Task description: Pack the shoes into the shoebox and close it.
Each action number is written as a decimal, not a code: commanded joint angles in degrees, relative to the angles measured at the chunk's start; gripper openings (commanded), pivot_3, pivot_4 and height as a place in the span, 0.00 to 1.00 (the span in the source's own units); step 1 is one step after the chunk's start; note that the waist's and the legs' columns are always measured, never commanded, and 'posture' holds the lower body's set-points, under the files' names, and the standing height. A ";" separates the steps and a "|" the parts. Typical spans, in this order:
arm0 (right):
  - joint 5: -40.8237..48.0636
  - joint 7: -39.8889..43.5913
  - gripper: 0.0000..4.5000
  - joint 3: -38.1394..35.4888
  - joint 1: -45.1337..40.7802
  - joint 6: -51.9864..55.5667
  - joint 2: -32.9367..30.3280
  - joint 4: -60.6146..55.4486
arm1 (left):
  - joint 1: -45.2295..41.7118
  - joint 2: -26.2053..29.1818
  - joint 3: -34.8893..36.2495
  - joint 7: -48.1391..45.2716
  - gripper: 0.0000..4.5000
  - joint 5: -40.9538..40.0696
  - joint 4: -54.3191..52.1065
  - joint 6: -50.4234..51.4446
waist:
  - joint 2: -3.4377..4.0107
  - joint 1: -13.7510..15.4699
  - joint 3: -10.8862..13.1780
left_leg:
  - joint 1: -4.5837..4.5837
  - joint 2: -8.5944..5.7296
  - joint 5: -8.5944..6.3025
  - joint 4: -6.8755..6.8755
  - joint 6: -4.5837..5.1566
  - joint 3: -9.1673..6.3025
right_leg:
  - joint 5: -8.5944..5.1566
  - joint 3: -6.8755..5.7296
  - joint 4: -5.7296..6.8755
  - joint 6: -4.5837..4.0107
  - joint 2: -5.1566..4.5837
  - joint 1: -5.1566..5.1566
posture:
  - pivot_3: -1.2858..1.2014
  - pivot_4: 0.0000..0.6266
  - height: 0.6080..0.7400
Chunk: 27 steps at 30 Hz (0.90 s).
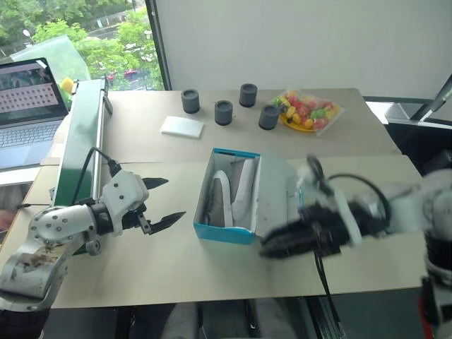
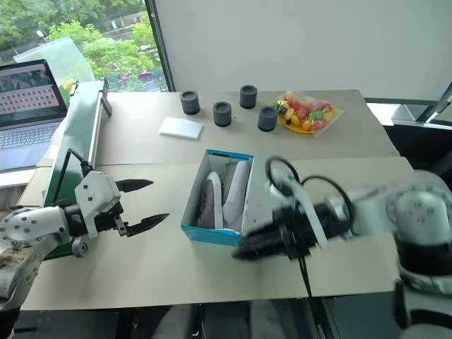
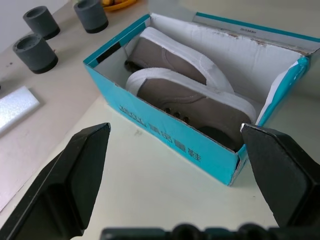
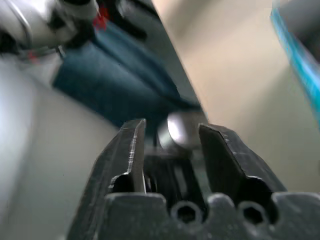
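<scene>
Bare bench [image 1: 176, 272] lies open between the left gripper [image 1: 164, 200] and the shoebox [image 1: 224, 232]. The right gripper [image 1: 286, 241] crowds the box's other long side, beside its lid. Behind the box, four dark cylinders [image 1: 223, 111] and a white pad [image 1: 181, 126] stand well apart.

At far left we see an open laptop [image 1: 25, 106] beside a long green conveyor [image 1: 81, 138]. On the far table [image 1: 141, 131] stand four dark cylinders [image 1: 224, 112], a flat white pad [image 1: 182, 126] and, rightward, a bag of colourful sweets [image 1: 308, 110].
</scene>
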 commanded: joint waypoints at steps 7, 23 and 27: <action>-32.30 0.08 0.00 13.52 14.96 -19.58 0.04 -1.17 | -1.50 1.60 0.12 -1.52 1.00 -0.24 0.20 -0.62 | -0.09 0.31 -0.05 | -0.01 -0.01 0.01 0.11 -0.03 0.16 | 0.04 0.14 0.00 0.06 -0.02 -0.06 | 0.52 0.24 1.00; -41.96 -38.98 0.00 -20.42 31.76 -27.56 41.13 13.74 | -6.02 1.09 -3.74 -2.83 1.00 -0.08 3.52 -1.24 | -0.57 0.78 -0.44 | 0.37 0.25 0.05 0.17 -0.12 0.24 | 0.25 0.22 -0.06 0.04 0.00 0.41 | 0.52 0.24 1.00; -38.40 -44.93 0.00 -28.56 31.95 -34.16 52.63 16.71 | -7.68 0.64 -5.23 -3.27 1.00 0.19 4.63 -1.65 | -0.42 1.11 -0.52 | 0.94 0.60 0.00 0.18 -0.20 0.50 | 0.05 0.21 -0.36 -0.31 -0.01 1.10 | 0.52 0.24 1.00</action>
